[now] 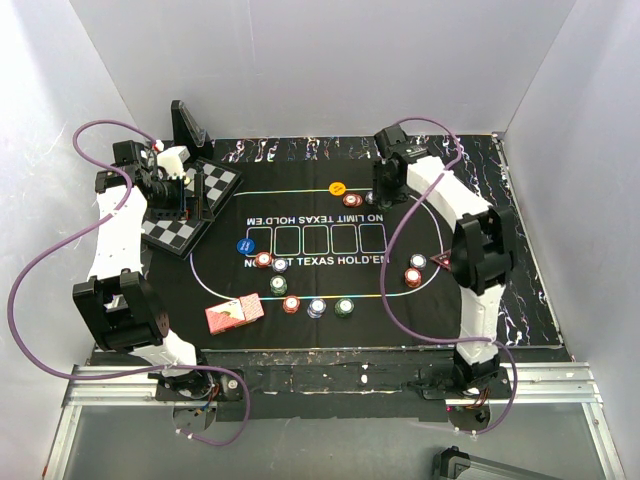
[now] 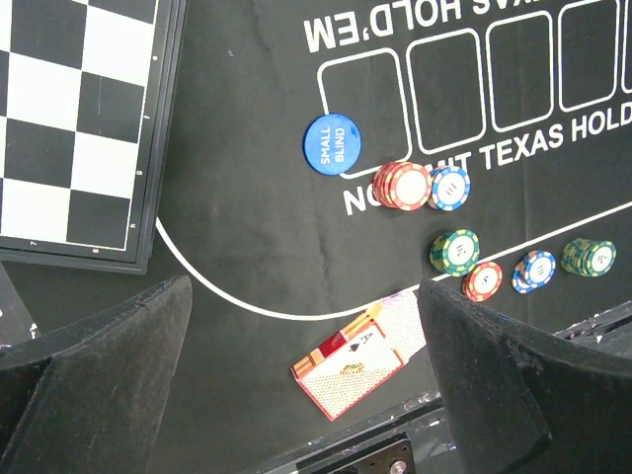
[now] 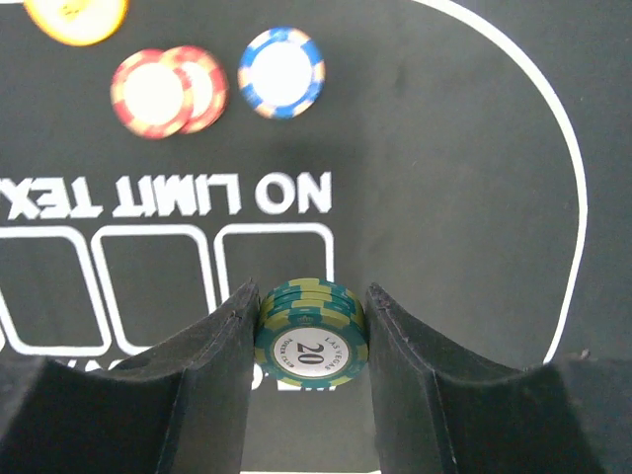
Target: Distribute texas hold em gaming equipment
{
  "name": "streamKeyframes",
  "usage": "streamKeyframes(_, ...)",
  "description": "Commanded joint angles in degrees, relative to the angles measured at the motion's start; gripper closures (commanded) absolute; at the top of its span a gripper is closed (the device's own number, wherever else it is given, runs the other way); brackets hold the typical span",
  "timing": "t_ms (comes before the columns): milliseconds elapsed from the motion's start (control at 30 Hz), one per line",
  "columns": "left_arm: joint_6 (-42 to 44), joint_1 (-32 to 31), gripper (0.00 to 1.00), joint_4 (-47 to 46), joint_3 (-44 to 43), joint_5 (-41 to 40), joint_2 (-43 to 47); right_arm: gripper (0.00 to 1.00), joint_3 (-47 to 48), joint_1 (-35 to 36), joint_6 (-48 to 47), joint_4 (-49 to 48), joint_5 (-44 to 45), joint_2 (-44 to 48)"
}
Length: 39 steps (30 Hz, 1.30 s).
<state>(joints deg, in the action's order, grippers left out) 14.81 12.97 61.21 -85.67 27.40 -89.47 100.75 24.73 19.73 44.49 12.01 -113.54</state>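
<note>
A small stack of green poker chips [image 3: 311, 341] sits pinched between my right gripper's [image 3: 312, 306] fingers, above the mat's far side. My right gripper [image 1: 389, 188] hangs near a yellow disc [image 1: 337, 188], red chips [image 3: 168, 89] and a blue-white chip [image 3: 281, 72]. Over the mat's left edge my left gripper [image 2: 304, 294] is open and holds nothing. Below it lie the pink-backed playing cards [image 2: 355, 360] with an ace showing. A blue small-blind disc [image 2: 332, 144] and several red, blue-white and green chips [image 2: 454, 251] lie to the right. A dark-red triangle marker [image 1: 441, 263] lies beside two chips on the right.
A black-and-white chessboard [image 2: 69, 128] lies at the mat's left, under my left arm [image 1: 120, 230]. The black printed mat [image 1: 330, 280] covers the table. White walls close in the sides and back. A metal rail [image 1: 330, 385] runs along the near edge.
</note>
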Motion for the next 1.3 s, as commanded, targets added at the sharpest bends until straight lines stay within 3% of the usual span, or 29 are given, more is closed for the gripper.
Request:
streamKeyframes(0,1.19,0.21,0.00,-0.56,-0.46,-0.24,0.70,0.99,5.94,-3.89,0.14,0.51,-1.46,-6.77)
streamKeyframes(267,0.92,0.30,0.00,-1.00,-0.29,-0.68,0.35,0.99,17.18,-6.27,0.58,2.17,-1.03,-18.73)
streamKeyframes(500,1.19,0.30,0.00,-1.00,0.59,-0.94,0.88,0.98,22.47,-7.41,1.19,3.41,-0.32,-22.87)
streamKeyframes(633,1.19,0.21,0.00,-1.18,0.94,-1.12,0.97,0.55,22.30,-7.68,0.58,4.03,-0.23,-23.66)
streamKeyframes(733,1.28,0.30,0.00,-1.27,1.38,-1.03,1.32,0.33,21.77,-7.68,0.75,4.37,-0.15,-23.14)
streamKeyframes(800,1.28,0.30,0.00,-1.18,1.56,-0.77,1.67,0.25,21.77,-7.68,1.01,4.73,0.38,-22.87)
streamKeyframes(933,0.92,0.30,0.00,-1.36,1.82,-0.42,2.46,0.17,23.17,-7.68,1.02,6.04,0.65,-21.99)
streamKeyframes(1133,0.57,0.21,0.00,-1.18,1.82,-0.24,3.25,0.14,22.04,-6.80,1.72,6.22,1.44,-14.89)
streamKeyframes(1267,0.40,0.30,0.00,-0.92,1.38,0.11,3.34,0.14,16.26,-4.26,1.81,5.87,2.58,-5.93)
